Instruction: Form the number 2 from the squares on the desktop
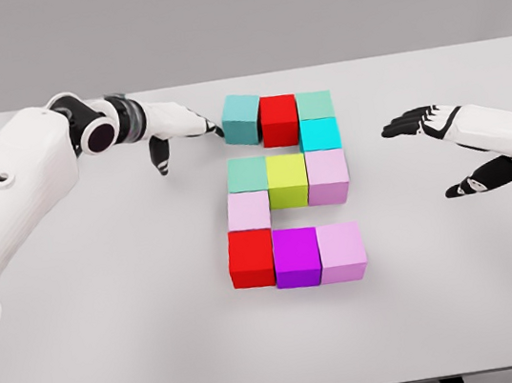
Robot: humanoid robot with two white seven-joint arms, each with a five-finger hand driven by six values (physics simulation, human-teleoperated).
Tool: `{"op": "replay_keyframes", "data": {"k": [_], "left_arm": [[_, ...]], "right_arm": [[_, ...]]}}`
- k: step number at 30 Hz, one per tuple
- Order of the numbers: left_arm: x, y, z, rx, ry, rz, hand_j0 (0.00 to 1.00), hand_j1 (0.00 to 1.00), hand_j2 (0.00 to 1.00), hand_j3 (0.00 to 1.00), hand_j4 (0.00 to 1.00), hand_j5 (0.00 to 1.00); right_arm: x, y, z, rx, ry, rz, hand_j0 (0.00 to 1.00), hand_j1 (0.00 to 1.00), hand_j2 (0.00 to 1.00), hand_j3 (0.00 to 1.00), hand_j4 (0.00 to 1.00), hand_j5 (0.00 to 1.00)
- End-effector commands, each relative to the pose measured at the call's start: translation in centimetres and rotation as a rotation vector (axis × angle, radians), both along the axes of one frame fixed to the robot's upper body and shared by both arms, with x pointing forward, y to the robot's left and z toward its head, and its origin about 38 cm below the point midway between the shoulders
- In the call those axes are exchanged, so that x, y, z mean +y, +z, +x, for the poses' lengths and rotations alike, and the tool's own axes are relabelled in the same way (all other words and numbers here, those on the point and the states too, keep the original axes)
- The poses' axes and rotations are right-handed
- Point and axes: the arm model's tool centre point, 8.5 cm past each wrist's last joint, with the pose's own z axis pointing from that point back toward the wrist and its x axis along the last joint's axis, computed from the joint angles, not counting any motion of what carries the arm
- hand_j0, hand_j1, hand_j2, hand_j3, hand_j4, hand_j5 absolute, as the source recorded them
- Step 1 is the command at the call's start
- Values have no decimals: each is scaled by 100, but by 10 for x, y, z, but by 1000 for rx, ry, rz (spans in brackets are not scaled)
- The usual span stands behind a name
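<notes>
Squares: eleven coloured cubes, packed into an upright figure 2, long axis running away from the robot, top row farthest. Teal square [242, 119], top-left corner, touches the fingertips of the left robot hand [179, 126], fingers extended flat, holding nothing. Step judged: final nudge; next, push teal flush or withdraw. Right robot hand [457, 147], spread and empty, hovers well apart over the surface [115, 347].
</notes>
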Motion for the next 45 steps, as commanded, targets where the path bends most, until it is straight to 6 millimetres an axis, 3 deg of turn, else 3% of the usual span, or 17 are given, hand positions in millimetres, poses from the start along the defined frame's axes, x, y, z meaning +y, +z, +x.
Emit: {"op": "replay_keyframes", "data": {"k": [1, 24, 27, 28, 29, 31, 33, 36, 38, 41, 45], "left_arm": [[0, 0, 0, 0, -1, -3, 100, 100, 100, 100, 100, 100], [8, 7, 5, -11, 35, -12, 100, 100, 100, 100, 100, 100], [12, 23, 9, -31, 39, -52, 100, 100, 100, 100, 100, 100], [27, 40, 13, -58, 66, -108, 100, 100, 100, 100, 100, 100], [39, 70, 8, -109, 14, -183, 100, 100, 100, 100, 100, 100], [71, 115, -9, -187, -99, -304, 100, 100, 100, 100, 100, 100], [109, 132, -26, -193, -85, -456, 100, 100, 100, 100, 100, 100], [152, 126, -64, -141, -48, -706, 100, 100, 100, 100, 100, 100], [175, 104, -90, -70, -7, -817, 100, 100, 100, 100, 100, 100], [190, 77, -101, -20, 46, -810, 100, 100, 100, 100, 100, 100], [195, 62, -107, 4, 71, -812, 100, 100, 100, 100, 100, 100]], "right_arm": [[-1, 1, 0, 3, -2, 6, 100, 100, 100, 100, 100, 100], [-5, 0, 2, 7, -17, 4, 100, 100, 100, 100, 100, 100], [-5, -1, 2, 8, -18, 4, 100, 100, 100, 100, 100, 100], [-5, -1, 2, 8, -18, 4, 100, 100, 100, 100, 100, 100], [-5, -1, 2, 8, -18, 4, 100, 100, 100, 100, 100, 100], [-5, -1, 2, 8, -18, 4, 100, 100, 100, 100, 100, 100], [-5, -1, 2, 8, -18, 4, 100, 100, 100, 100, 100, 100], [-6, -1, 2, 8, -19, 4, 100, 100, 100, 100, 100, 100], [-6, -1, 2, 8, -19, 4, 100, 100, 100, 100, 100, 100], [-7, -2, 3, 11, -23, 6, 100, 100, 100, 100, 100, 100], [-7, -2, 3, 11, -23, 4, 100, 100, 100, 100, 100, 100]]}}
